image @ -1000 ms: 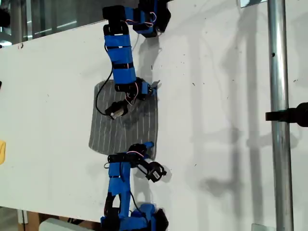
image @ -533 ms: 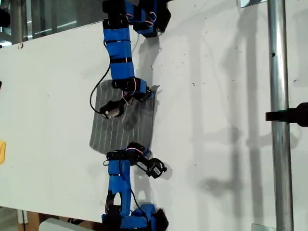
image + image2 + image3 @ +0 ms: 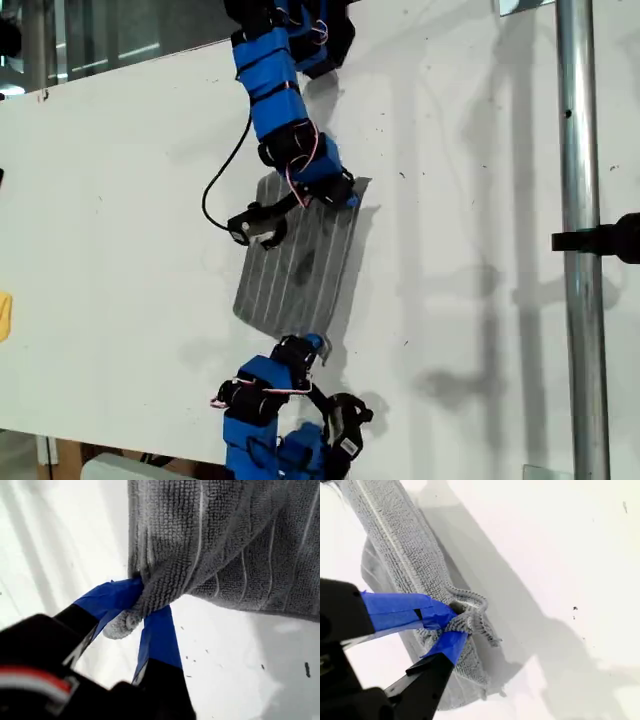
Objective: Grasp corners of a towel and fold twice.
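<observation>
You have the towel (image 3: 297,262) stretched between both arms over the white bench (image 3: 120,200), centre-left in the exterior view. My first end effector (image 3: 142,611) is pinching one bunched corner (image 3: 122,623) in its blue-taped tips. My second end effector (image 3: 454,621) is pinching another corner (image 3: 470,611).

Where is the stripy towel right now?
The towel hangs in the middle of the exterior view, stretched between two blue arms, with my first gripper and my second gripper each pinching a corner above the white table.
</observation>
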